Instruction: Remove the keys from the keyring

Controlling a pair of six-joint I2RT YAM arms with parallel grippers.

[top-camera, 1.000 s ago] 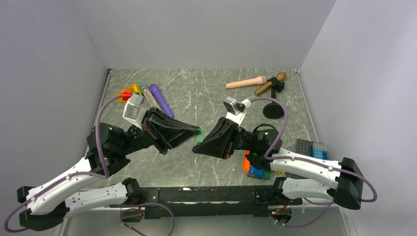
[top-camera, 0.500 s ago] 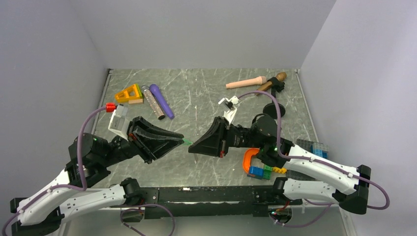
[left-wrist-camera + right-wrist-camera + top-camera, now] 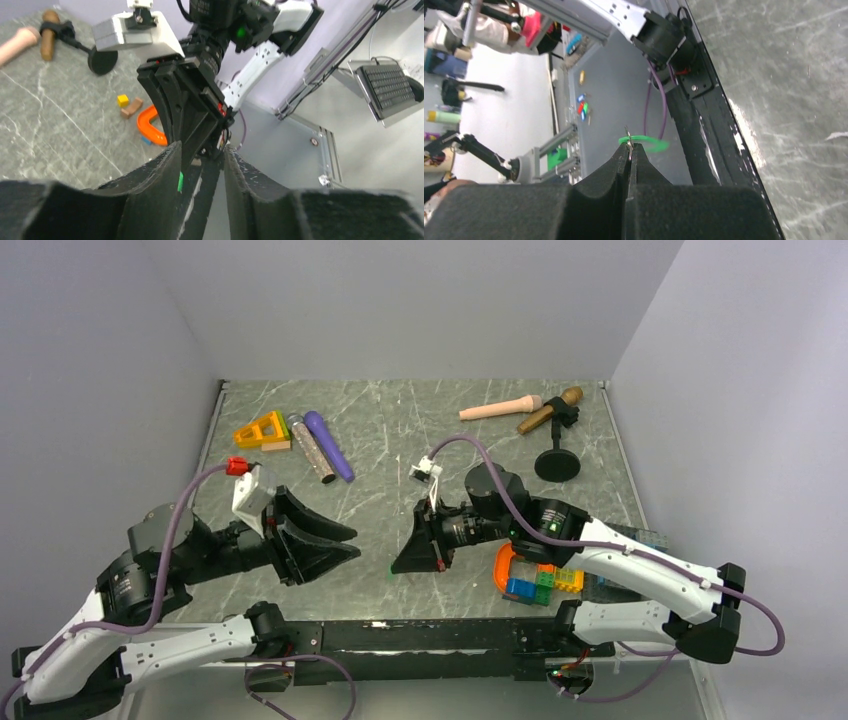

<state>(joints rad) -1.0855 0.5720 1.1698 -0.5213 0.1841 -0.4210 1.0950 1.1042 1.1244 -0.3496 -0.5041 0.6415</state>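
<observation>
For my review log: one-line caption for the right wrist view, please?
Right gripper shut, pinching a green keyring at its fingertips; black base rail beyond.

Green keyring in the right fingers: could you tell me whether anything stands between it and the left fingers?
Nothing visible does; only bare table lies between the open left fingers and the right fingers, shut on the green keyring.

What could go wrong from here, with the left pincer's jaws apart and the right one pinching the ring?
1. The green key is clear of the left pincer, jaws apart; it may fall and skid toward the near edge.
2. The right pincer grips the keyring only at its very tips, green loop dangling; a slip would likely drop it.
</observation>
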